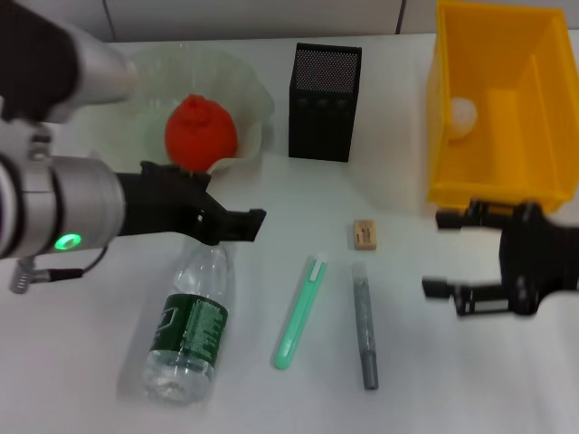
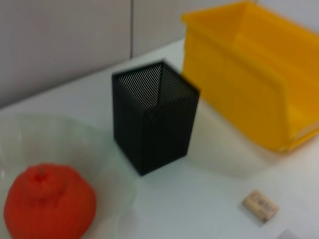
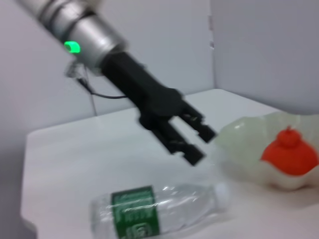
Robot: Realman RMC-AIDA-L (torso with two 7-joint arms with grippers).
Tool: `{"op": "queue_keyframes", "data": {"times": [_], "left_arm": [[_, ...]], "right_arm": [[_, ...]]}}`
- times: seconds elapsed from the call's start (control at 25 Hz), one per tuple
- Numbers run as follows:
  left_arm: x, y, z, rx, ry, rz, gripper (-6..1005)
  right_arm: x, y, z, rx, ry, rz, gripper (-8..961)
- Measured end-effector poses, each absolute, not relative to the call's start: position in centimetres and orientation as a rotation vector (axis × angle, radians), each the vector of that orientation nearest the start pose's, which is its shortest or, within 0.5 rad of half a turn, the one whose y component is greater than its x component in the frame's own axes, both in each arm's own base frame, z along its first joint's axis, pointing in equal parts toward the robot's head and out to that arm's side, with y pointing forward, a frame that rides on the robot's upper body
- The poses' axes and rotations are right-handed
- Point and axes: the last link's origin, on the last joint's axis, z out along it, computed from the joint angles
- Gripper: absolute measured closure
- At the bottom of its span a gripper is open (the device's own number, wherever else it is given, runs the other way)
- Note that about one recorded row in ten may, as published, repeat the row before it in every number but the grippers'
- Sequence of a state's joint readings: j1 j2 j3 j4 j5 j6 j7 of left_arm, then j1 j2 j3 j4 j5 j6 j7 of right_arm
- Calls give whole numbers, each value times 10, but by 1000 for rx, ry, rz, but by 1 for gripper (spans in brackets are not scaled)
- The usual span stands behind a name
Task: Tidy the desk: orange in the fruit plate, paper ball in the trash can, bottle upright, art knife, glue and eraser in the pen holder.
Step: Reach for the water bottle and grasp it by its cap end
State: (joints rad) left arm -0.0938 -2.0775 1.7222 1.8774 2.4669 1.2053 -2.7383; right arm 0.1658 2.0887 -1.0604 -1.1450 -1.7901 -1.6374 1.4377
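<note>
Left gripper [image 1: 249,224], jaws spread, hovers over the lying bottle's [image 1: 188,327] neck, the orange [image 1: 200,132] in its plate [image 1: 249,90] at 12 o'clock. Right gripper [image 1: 445,253], jaws spread, hangs at the bin's [image 1: 498,117] 6 o'clock.

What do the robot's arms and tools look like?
Each arm is a silver-grey tube ending in a black tool. The left tool has long, straight black fingers, a glowing green light on the wrist behind it, and a thin dark cable hanging below. The right tool is black too, blocky, with two flat fingers.
</note>
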Motion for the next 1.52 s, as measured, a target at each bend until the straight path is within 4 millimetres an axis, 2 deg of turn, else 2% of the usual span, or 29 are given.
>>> {"op": "queue_keyframes", "data": {"times": [0.12,0.28,0.56,0.88,1.04,1.52], "left_arm": [[-156,286,-23,-2446,-895,58,163],[-167,296,-39,-2435,-930,90,163],[-196,310,-46,-2370,-1018,134,163],[-209,320,-58,-2372,-1061,199,164],[-204,319,-59,-2397,-1071,200,204],[-196,322,-53,-2439,-983,219,481]], "right_arm": [[277,252,6,-2822,410,655,110],[284,248,-7,-2834,444,688,110],[285,248,-9,-2836,457,692,110],[285,250,-10,-2835,464,681,111],[285,250,-10,-2836,482,683,111],[284,252,-9,-2835,520,681,111]]}}
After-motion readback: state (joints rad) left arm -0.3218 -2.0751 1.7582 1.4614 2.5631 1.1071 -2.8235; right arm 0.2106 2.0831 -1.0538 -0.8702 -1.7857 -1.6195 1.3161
